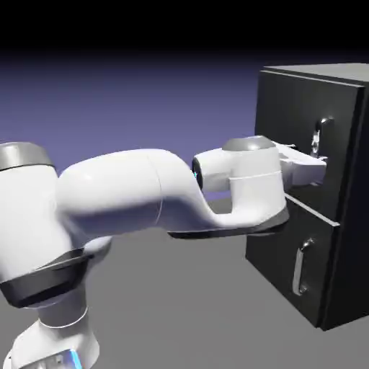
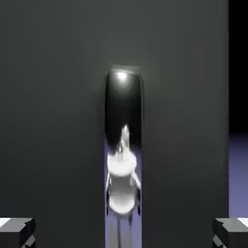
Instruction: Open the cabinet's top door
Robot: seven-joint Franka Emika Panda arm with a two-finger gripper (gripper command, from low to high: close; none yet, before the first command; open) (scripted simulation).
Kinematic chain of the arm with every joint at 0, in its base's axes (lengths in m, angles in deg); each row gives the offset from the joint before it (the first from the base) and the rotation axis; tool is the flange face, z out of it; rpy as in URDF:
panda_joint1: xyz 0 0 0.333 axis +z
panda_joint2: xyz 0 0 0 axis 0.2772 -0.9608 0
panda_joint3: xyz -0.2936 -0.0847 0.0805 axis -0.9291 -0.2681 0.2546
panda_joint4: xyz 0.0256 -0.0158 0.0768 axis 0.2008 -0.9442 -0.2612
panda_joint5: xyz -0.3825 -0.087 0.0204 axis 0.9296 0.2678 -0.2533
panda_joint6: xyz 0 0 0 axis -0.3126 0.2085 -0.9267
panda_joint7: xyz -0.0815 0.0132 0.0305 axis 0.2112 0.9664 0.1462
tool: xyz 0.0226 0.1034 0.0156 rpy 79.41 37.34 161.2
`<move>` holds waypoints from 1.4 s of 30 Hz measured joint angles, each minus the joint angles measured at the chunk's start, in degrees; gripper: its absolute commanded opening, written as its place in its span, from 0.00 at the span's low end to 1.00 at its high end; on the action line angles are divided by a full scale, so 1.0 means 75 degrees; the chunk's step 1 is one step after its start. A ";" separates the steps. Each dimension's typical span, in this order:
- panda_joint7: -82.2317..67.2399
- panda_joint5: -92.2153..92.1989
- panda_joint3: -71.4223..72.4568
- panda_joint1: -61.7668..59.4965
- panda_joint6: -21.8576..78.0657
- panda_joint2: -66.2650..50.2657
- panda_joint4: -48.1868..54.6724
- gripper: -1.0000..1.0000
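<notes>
The white arm reaches out level toward the tall black cabinet (image 1: 339, 194), which stands on the grey tabletop (image 1: 180, 303) at the right of the exterior view. The cabinet has two doors, one above the other. The top door (image 1: 288, 122) is the bigger one, and it looks shut, flat against the cabinet's front. Its long silver handle (image 1: 322, 137) runs up and down near the door's edge.

The pincer (image 1: 317, 164) is right at that handle, pointing straight at the door. I think it comes in level like this so the bar can slip in between its two fingers.

In the hand view the shiny handle (image 2: 124, 155) stands in the middle, big and close, with the dark door all around it. The two grey fingertips (image 2: 17, 231) sit far out at the bottom corners, so the pincer is wide apart and holds nothing. The bar sits between them, which is a good spot for a grab.

The lower door (image 1: 277, 270) has its own small handle (image 1: 300, 268), well below the pincer. That one is not wanted.

The door is not open yet. Next, I think, the fingers must close on the bar and pull.
</notes>
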 measured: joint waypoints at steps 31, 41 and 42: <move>0.1342 -0.4951 0.7280 -0.6882 0.3805 -0.1487 -0.4591 0.00; 0.1252 -0.7314 1.0048 -0.8681 0.4090 -0.1229 -0.5028 0.00; 0.1192 -0.7613 1.0324 -0.8810 0.4161 -0.1173 -0.5066 0.00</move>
